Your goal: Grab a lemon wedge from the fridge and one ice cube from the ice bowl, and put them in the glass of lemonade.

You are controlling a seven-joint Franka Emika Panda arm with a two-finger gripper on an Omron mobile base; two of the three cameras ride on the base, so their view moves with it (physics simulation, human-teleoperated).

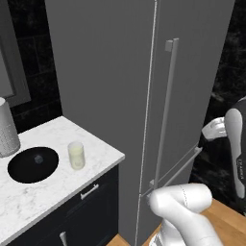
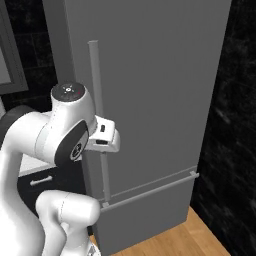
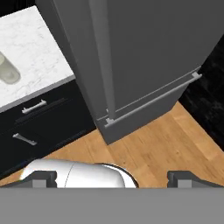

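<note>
Fridge door shut; long vertical bar handle on the upper door, a horizontal bar across the lower drawer.

Left base view gives the marble counter: ice bowl, black and shallow, one small ice cube lying in it; glass of lemonade upright just beside the bowl; edge of a white paper towel roll at the far left, cut off by the frame.

Right base view: the hand hangs close in front of the vertical handle, about mid-height; the fingers themselves are hard to make out there.

Hand view: gripper released, finger tips spread wide at the bottom corners, nothing between them. It looks down over wooden floor at the fridge's lower corner. Glass sits far to the upper left of the pincer, cropped at the edge, well apart. Dark drawers below the counter.

Fridge interior hidden behind the closed door.
</note>
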